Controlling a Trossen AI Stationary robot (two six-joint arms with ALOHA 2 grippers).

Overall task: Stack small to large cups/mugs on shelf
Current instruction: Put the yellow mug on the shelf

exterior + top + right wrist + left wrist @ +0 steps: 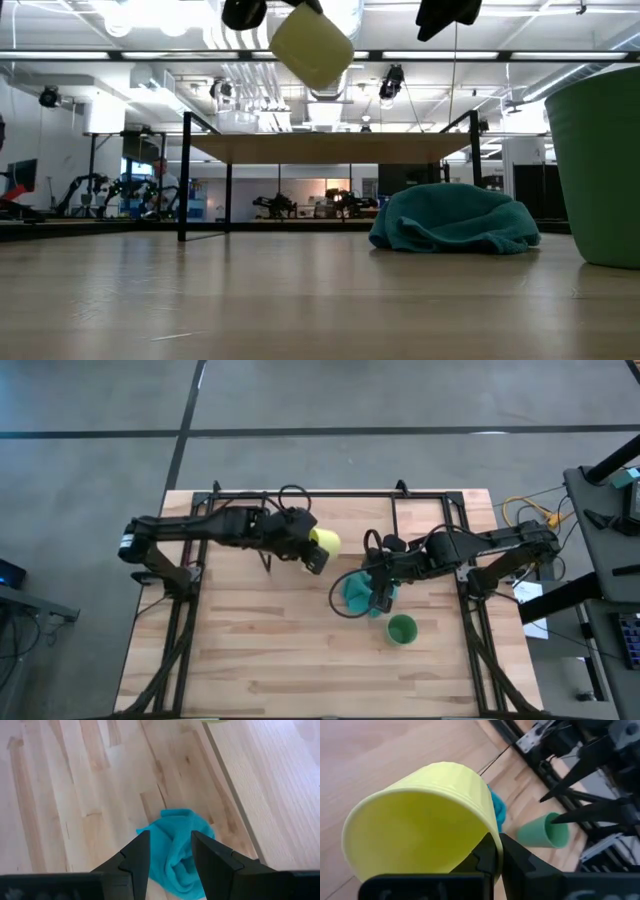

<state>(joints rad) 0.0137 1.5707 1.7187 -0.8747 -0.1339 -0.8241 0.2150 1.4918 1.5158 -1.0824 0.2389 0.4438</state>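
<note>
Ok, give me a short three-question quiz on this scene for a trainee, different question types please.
1. True or false: the left gripper holds the yellow plastic cup in the air.
2. Multiple choice: the right gripper hangs open above which thing? A) the crumpled teal cloth B) the green plastic cup C) the light-wood plank shelf
3. Fill in: the green plastic cup stands upright on the ____.

Key
1. True; its fingers clamp the rim.
2. A
3. light-wood tabletop
</note>
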